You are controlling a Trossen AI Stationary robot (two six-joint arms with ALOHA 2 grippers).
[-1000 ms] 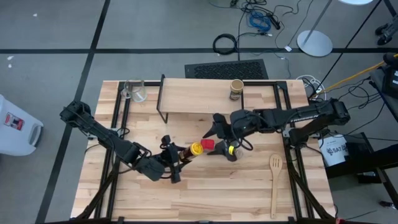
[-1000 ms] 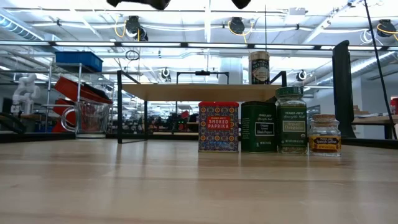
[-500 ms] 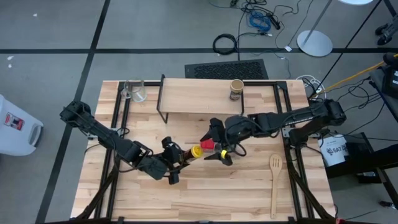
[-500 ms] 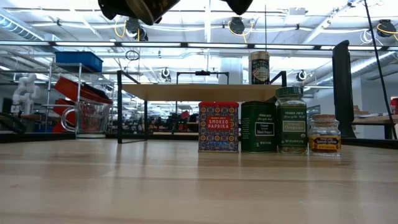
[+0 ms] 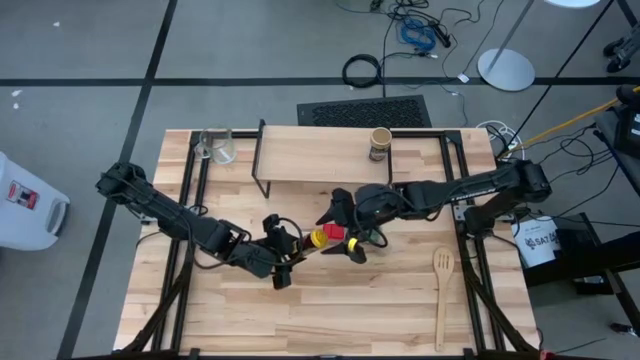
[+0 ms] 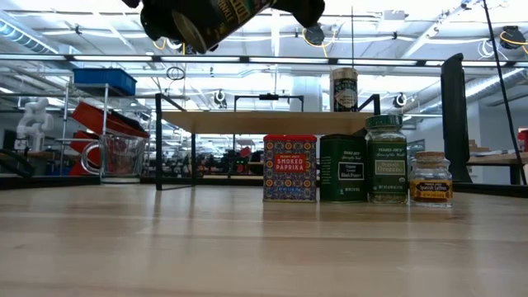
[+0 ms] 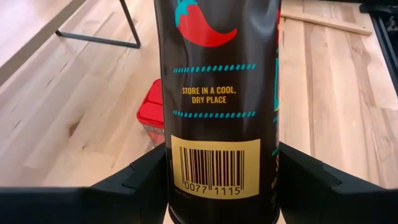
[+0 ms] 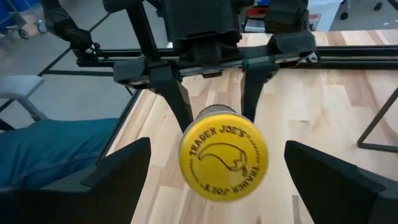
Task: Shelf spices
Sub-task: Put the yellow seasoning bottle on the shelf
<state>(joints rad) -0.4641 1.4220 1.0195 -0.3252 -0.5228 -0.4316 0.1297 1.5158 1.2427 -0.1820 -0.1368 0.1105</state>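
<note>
My left gripper is shut on the dark spice jar with a yellow lid, which shows tilted at the top of the low view. My right gripper is open. Its fingers stand on either side of the yellow lid without touching it. The red tin, dark tin, green-lidded jar and tiny brown jar stand on their bases in a row on the table. The tan jar stands on the shelf. My left gripper pinches the dark jar's lower body, by the barcode, between its two fingers, which lie across the jar. It comes roughly level from the table's left. The jar is lifted clear and tilted, with its yellow lid end toward the right gripper.
A clear glass cup stands at the far left corner beside the shelf. A wooden spatula lies near the right edge. The row of spices sits under the two grippers. Bare tabletop lies toward the near edge.
My right gripper has moved toward the table's left, up to the jar's lid, and has stayed open. My left gripper has kept its hold, and the jar has come down into the top of the low view, tilted.
</note>
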